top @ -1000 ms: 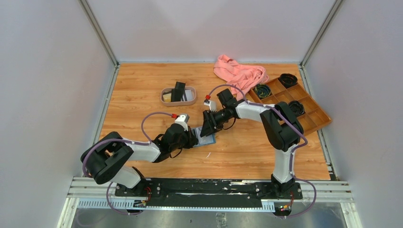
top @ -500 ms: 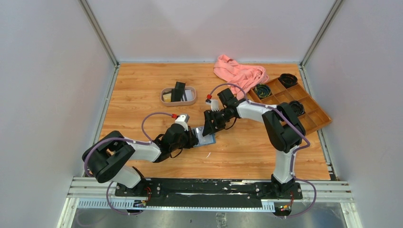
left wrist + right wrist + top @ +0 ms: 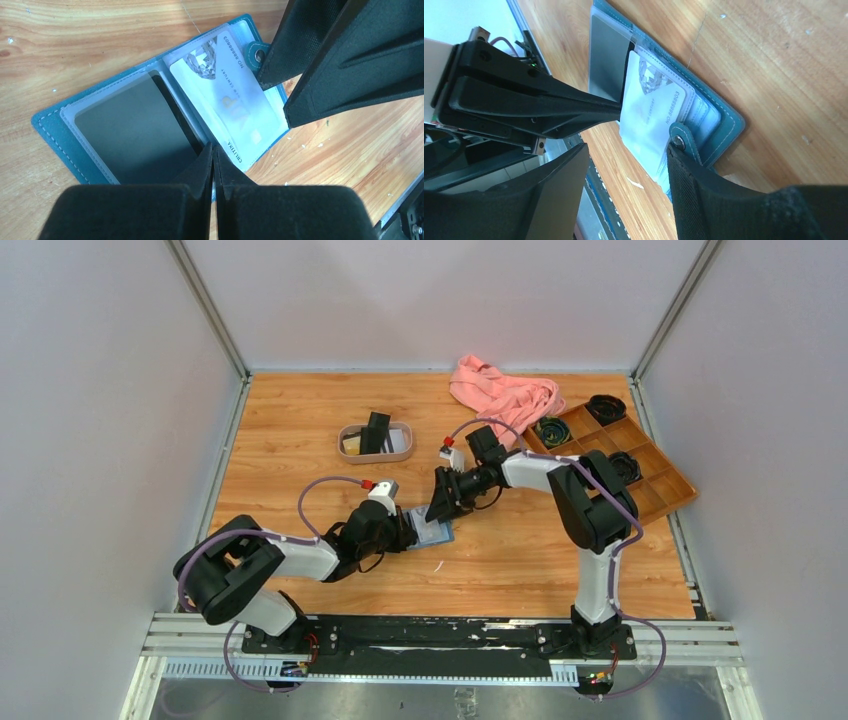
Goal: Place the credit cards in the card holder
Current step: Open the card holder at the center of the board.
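The spread right claw (image 3: 441, 508) has been drawn slightly back rightward, leaving the white card (image 3: 225, 100) seemingly sleeved in the open card holder (image 3: 50, 125), which is pinned to the desk (image 3: 300, 440) at its centre by the pressed-together left claw (image 3: 213, 150).

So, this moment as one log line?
left claw: shut, tip on card holder | right claw: open by snap tab | white credit card: askew

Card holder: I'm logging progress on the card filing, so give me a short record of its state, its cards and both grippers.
holder: open on the table
black card: inside a sleeve
white card: partly in the next sleeve
left gripper: shut, tips on the holder between the two cards
right gripper: open, beside the snap tab
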`<action>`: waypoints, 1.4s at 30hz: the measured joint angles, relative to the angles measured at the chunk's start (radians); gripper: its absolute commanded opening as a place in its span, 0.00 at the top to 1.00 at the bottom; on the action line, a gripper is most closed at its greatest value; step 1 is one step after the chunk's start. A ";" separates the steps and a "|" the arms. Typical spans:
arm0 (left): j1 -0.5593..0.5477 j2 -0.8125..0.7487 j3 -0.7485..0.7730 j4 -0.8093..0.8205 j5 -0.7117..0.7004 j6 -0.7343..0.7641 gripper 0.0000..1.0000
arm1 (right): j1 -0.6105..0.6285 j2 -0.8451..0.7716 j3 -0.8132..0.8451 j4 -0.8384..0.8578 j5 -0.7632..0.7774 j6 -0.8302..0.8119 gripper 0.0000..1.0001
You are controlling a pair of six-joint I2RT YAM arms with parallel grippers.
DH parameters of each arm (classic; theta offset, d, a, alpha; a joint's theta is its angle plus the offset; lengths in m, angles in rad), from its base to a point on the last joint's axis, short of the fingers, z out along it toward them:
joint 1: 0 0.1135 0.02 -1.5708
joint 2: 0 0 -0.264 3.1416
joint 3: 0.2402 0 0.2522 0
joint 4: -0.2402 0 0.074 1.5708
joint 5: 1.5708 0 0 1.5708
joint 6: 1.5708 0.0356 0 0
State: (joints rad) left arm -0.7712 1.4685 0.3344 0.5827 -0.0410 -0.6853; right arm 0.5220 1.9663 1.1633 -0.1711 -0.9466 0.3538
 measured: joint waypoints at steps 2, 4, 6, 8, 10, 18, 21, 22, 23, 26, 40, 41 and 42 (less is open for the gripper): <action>0.000 0.002 0.000 0.003 0.001 0.000 1.00 | -0.006 0.003 -0.009 0.032 -0.021 0.023 0.38; 0.000 0.008 0.000 0.010 0.003 -0.001 1.00 | -0.010 0.009 -0.014 0.066 -0.061 0.053 0.39; 0.000 0.018 0.003 0.019 0.007 -0.003 1.00 | -0.001 0.013 -0.019 0.098 -0.112 0.082 0.39; 0.000 0.021 0.004 0.023 0.009 -0.003 1.00 | 0.008 0.013 -0.026 0.133 -0.161 0.116 0.39; 0.000 0.021 0.004 0.023 0.010 -0.004 1.00 | 0.013 0.013 -0.027 0.163 -0.200 0.142 0.40; 0.009 0.021 0.003 0.022 0.017 -0.014 0.84 | 0.022 0.013 -0.027 0.208 -0.258 0.171 0.40; 0.024 -0.006 -0.014 0.017 0.038 -0.037 0.73 | 0.036 0.015 -0.025 0.205 -0.259 0.171 0.42; 0.029 -0.028 -0.027 0.011 0.042 -0.046 0.71 | 0.040 0.018 -0.021 0.205 -0.261 0.172 0.42; 0.031 -0.049 -0.039 0.006 0.043 -0.051 0.70 | 0.046 0.025 -0.012 0.204 -0.264 0.175 0.43; 0.046 -0.130 -0.087 -0.018 0.055 -0.076 0.67 | 0.054 0.056 0.019 0.204 -0.270 0.183 0.44; 0.169 -0.470 -0.240 -0.107 0.093 -0.176 0.69 | 0.122 0.107 0.095 0.200 -0.282 0.196 0.47; 0.175 -0.504 -0.241 -0.121 0.093 -0.179 0.70 | 0.127 0.117 0.104 0.201 -0.281 0.196 0.48; 0.180 -0.541 -0.241 -0.144 0.092 -0.179 0.71 | 0.134 0.124 0.108 0.201 -0.280 0.196 0.48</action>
State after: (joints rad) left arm -0.5915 0.9276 0.0929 0.4389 0.0509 -0.8642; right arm 0.6556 2.0899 1.2713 0.0303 -1.2270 0.5503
